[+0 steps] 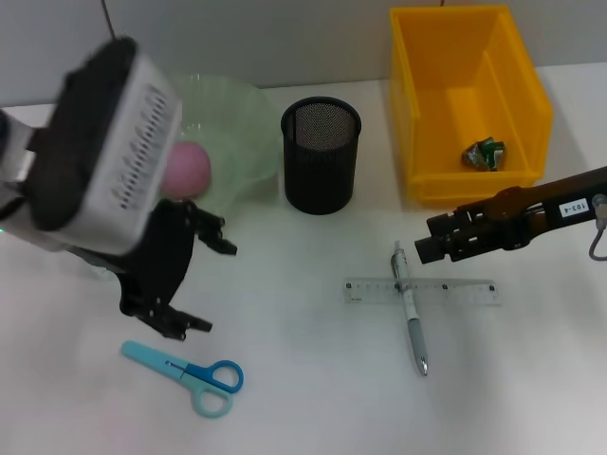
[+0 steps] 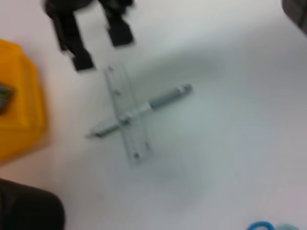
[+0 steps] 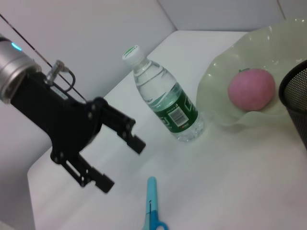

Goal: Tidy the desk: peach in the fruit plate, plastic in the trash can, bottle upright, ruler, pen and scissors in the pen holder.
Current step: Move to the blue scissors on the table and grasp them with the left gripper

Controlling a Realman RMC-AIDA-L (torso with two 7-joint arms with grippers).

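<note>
The pen [image 1: 410,313] lies flat on the desk in front of the pen holder [image 1: 321,154], crossed over the clear ruler [image 1: 422,290] so that the two touch where they overlap. The right gripper [image 1: 425,239] hangs just beyond the pen's clip end, on the trash-can side of the pen holder, with its fingers parted and nothing between them. Taking the scissors looks like the step in hand.

To take the pen well, the jaws should likely straddle the barrel away from the crossing point, so that closing does not drag or pinch the ruler with it (a thin clear strip will slide easily on this smooth top). A lift straight up before swinging toward the pen holder would keep the ruler where it is for a later pick.

Farther out, the scissors [image 1: 191,370] lie on the desk to the other side of the pen holder, nearer the robot. The left gripper [image 1: 185,280] hovers over the desk just beyond them, open and empty. The peach [image 1: 187,169] already sits in the fruit plate [image 1: 248,118] right beside the pen holder, the bottle [image 3: 166,102] stands upright past the plate, and the plastic [image 1: 484,153] rests inside the yellow trash can [image 1: 417,104].
</note>
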